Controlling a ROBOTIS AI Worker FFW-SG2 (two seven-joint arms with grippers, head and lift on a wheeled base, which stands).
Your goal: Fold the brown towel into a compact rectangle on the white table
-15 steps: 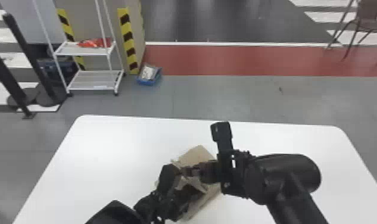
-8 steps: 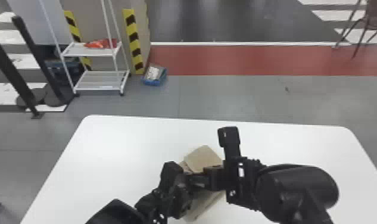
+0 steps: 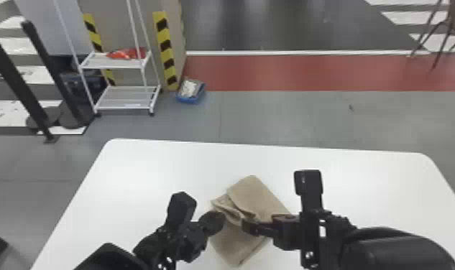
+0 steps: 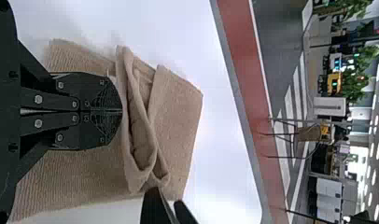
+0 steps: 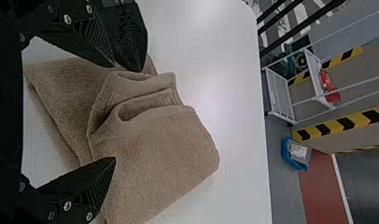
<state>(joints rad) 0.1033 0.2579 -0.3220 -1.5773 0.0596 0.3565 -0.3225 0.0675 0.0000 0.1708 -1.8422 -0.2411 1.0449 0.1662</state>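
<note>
Leaning over brown towel [image 3: 253, 195] in lower centre, with left gripper [image 3: 217, 222] closed, right gripper [image 3: 264, 220] opened; on white table [image 3: 147, 179], below grey floor [image 3: 273, 115].

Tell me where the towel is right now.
In the head view, the towel lies on the near part of the table, around the middle, between and partly behind the left claw and the right claw.
</note>
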